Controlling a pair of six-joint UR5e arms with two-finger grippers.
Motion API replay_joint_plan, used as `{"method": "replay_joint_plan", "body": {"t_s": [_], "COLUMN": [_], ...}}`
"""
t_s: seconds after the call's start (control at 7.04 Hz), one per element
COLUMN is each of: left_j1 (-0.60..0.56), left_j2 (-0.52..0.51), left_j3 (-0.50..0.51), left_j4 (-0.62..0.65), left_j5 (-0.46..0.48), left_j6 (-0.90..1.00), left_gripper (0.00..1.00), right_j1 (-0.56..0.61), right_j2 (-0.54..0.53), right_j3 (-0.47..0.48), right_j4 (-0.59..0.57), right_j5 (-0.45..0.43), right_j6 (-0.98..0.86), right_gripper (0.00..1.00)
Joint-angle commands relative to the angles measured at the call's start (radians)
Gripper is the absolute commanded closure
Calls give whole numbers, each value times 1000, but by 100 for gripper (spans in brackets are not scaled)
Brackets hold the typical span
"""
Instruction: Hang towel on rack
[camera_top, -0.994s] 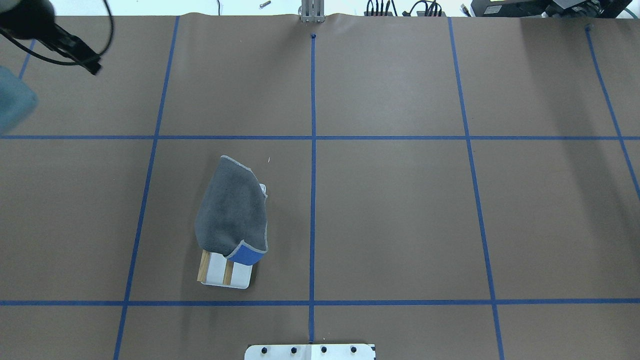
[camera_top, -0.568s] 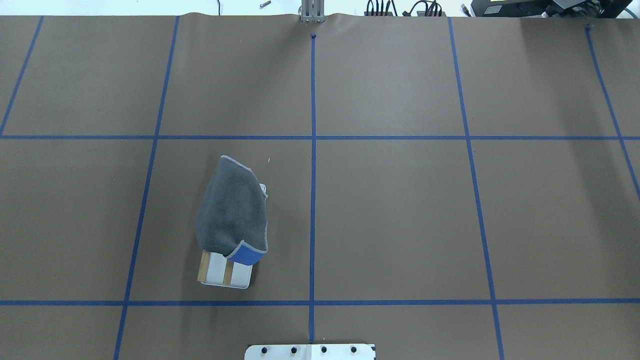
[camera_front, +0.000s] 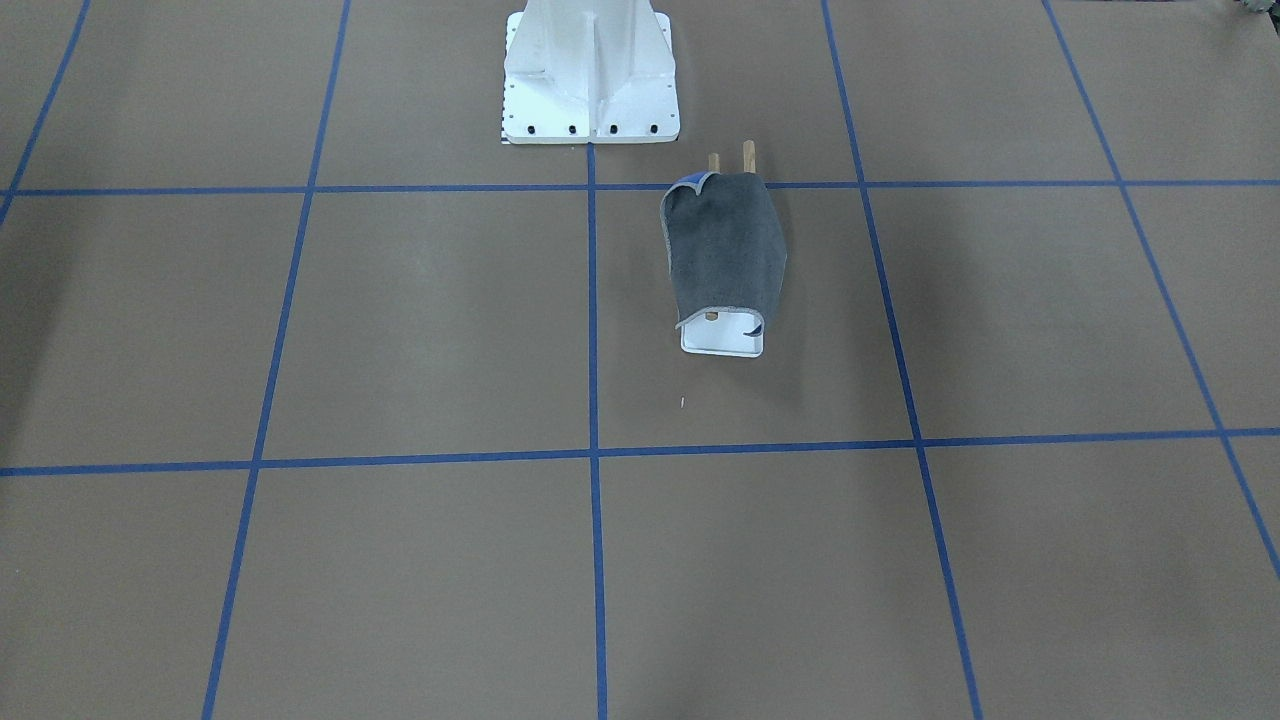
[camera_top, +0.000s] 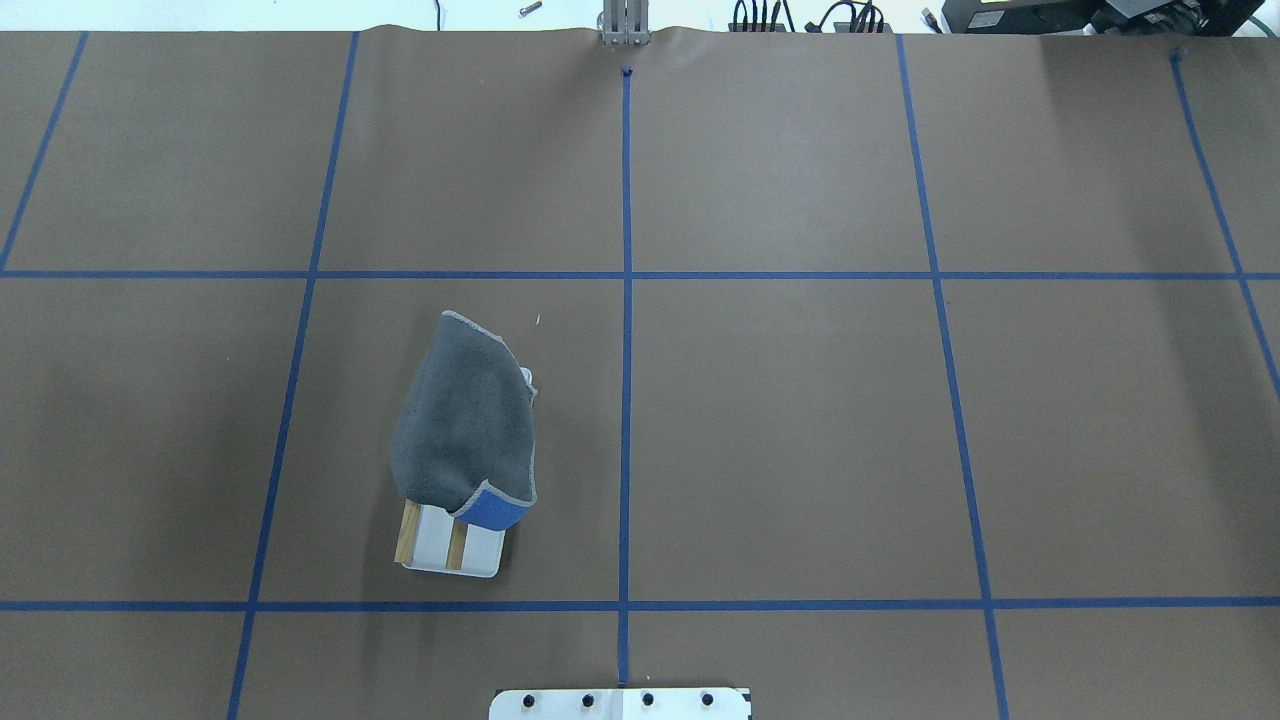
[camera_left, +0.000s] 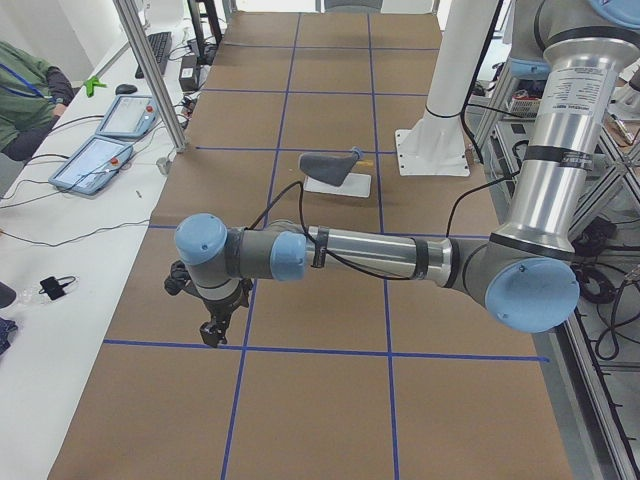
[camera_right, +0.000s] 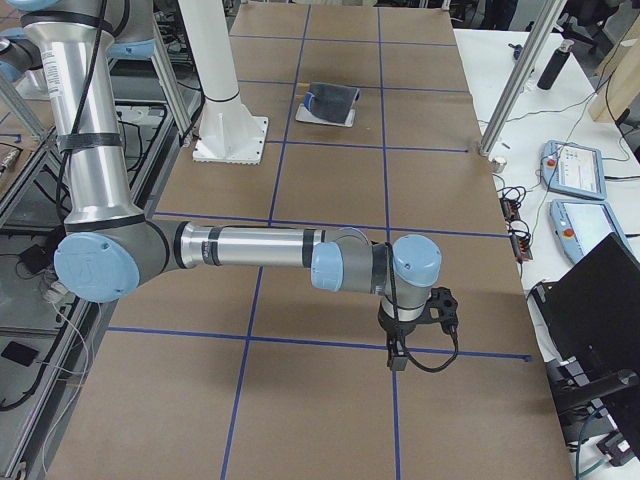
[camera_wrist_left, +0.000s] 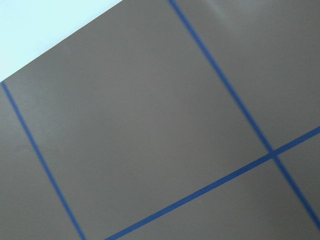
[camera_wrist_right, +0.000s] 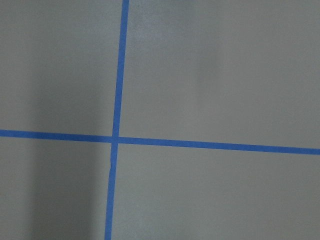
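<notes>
The dark grey towel (camera_top: 465, 420) lies draped over the rack, with a blue corner (camera_top: 492, 512) folded up at its near end. The rack's two wooden dowels (camera_top: 408, 533) and white base plate (camera_top: 478, 556) stick out from under it. The towel (camera_front: 722, 250) and the plate (camera_front: 722, 343) also show in the front view. Both arms are far from the rack, at the table's two ends. The left gripper (camera_left: 212, 335) points down near the left end and the right gripper (camera_right: 395, 360) near the right end. Each shows only in a side view, so I cannot tell whether it is open or shut.
The large white bolted pedestal (camera_front: 590, 70) stands on the near side of the rack, to its right. Blue tape lines grid the brown table. A side bench holds tablets (camera_left: 100, 165), with a seated person (camera_left: 25, 95) beside it. Aluminium posts (camera_right: 510, 90) stand at the table's far edge.
The left arm, seen at the overhead view's top left corner a second ago, has left that view. The towel and rack have not moved.
</notes>
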Motion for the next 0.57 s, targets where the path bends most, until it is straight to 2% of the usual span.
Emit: {"method": "replay_joint_plan", "body": {"t_s": [0.0, 0.14, 0.43], "left_j1": [-2, -2, -2], "left_j2": [96, 132, 146], "left_j3": [-139, -194, -203], "left_j4": [-18, -20, -20], "left_j5": [53, 61, 61], "left_j6": [1, 2, 2], "left_gripper": [1, 1, 1], "right_j1": [0, 0, 0], "right_j2": [-14, -14, -17], "right_j3": [1, 12, 12], "right_j4": [3, 3, 3], "right_j5": [10, 8, 5], "right_j6": [1, 4, 10], "right_gripper": [0, 0, 0]}}
